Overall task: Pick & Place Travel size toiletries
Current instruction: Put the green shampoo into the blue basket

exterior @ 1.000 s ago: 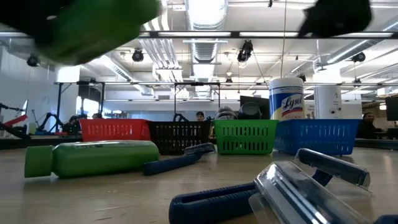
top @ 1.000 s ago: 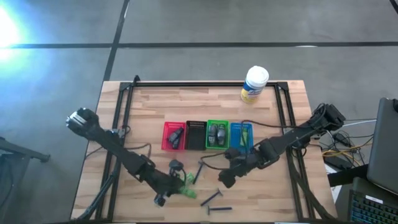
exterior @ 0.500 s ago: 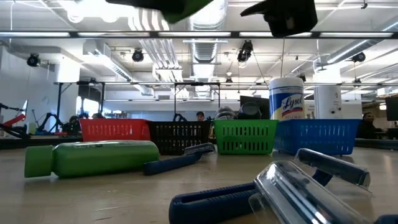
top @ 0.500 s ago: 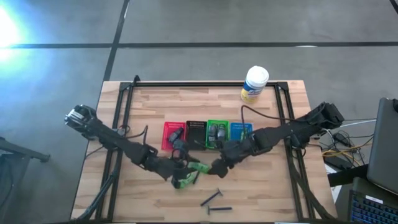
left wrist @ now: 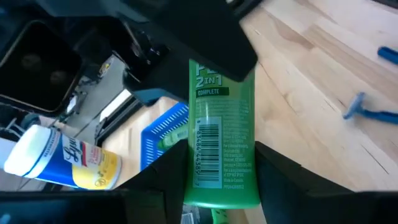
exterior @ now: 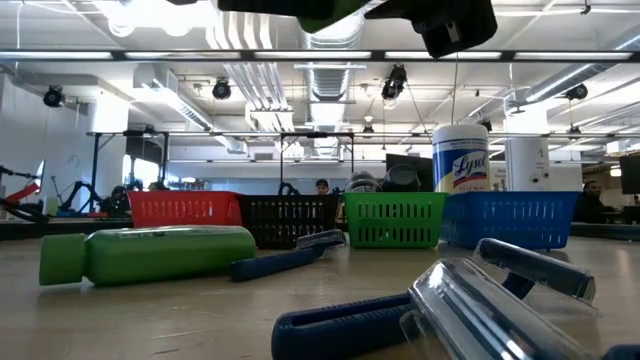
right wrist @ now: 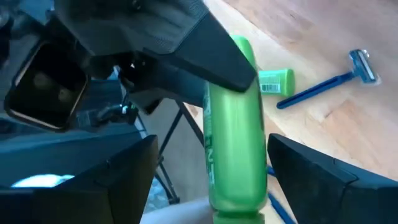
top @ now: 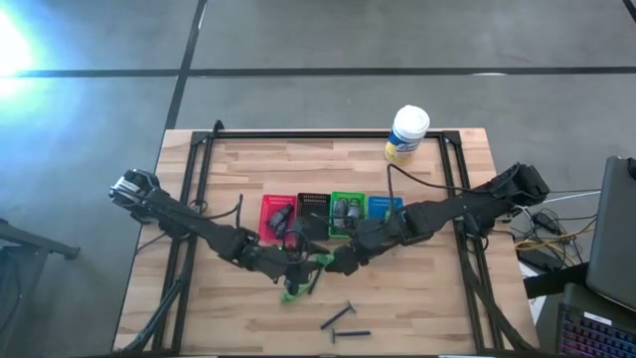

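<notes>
Handing over, I judge: green tube (top: 316,261) in mid-air at frame centre of the high view, below the bins (top: 333,216). Left gripper (top: 294,257) clamps one end; right gripper (top: 336,265) straddles the other, fingers apart, not yet gripping. Second green tube (top: 292,293) and razors (top: 340,317) lie on the table (top: 238,169), unsorted.

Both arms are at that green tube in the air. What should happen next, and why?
Probably the right gripper should close on the tube: its jaws stand open on either side, while the left gripper holds it up above the table.
</notes>
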Motion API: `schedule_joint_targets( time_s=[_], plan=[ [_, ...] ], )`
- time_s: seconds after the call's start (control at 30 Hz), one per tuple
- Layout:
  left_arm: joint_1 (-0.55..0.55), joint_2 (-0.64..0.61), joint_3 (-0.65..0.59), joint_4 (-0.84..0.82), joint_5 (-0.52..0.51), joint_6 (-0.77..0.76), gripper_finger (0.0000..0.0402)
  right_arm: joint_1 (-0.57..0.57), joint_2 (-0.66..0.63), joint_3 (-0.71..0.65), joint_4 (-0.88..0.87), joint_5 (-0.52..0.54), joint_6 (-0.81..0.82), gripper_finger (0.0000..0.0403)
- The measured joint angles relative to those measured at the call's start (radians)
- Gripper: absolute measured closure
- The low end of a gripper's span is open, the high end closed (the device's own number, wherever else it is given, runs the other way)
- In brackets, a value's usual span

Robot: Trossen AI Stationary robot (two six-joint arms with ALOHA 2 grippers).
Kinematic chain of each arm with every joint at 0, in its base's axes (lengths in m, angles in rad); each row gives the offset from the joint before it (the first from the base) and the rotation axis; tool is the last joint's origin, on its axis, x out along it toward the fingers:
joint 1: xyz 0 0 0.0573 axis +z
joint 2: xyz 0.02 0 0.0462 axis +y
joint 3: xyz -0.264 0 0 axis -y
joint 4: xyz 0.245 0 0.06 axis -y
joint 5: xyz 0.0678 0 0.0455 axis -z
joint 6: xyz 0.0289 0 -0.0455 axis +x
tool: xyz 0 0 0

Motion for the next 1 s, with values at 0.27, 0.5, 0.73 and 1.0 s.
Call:
schedule_joint_targets(
  time_s=[0.27, 0.5, 0.73, 1.0],
  plan=[
    [0.003, -0.004, -0.002, 0.002, -0.043, -0.004, 0.0244, 0.001, 0.000, -0.022, -0.004, 0.001, 0.062, 0.0156],
    [0.002, -0.004, -0.002, -0.004, -0.034, 0.001, 0.0244, -0.008, 0.000, -0.025, 0.001, 0.030, 0.062, 0.0219],
    [0.003, -0.004, -0.002, -0.029, -0.011, -0.002, 0.0243, -0.008, 0.000, -0.026, 0.001, 0.029, 0.077, 0.0280],
    [0.003, -0.004, -0.002, -0.052, -0.014, -0.053, 0.0202, -0.008, 0.000, -0.026, -0.020, 0.031, 0.069, 0.0307]
  ],
)
